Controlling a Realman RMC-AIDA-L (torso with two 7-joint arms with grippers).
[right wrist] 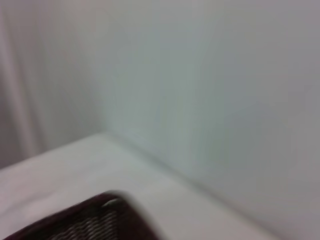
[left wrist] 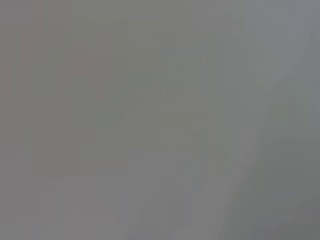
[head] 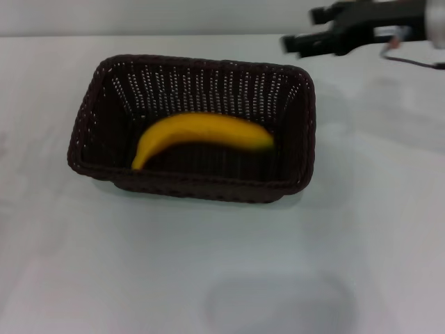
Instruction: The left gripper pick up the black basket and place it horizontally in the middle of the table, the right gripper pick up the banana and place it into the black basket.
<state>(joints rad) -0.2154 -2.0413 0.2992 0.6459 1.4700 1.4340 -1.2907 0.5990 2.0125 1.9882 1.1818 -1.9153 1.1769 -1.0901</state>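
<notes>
Basket (head: 195, 184) sits lengthwise mid-counter (head: 104, 278), its corner also in the right wrist view (right wrist: 95, 220). Banana (head: 201, 133) lies inside on the floor, curved. Right tool (head: 302, 42) hovers above the far right corner, fingers spread, empty. Left tool not seen; its state cannot be told.

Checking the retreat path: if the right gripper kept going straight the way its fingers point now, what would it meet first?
Probably the counter or the basket's far rim. The right gripper points toward the robot's left, above and behind the black basket. Its line slopes down near the far rim, but depth is unclear. The banana lies well below.
</notes>
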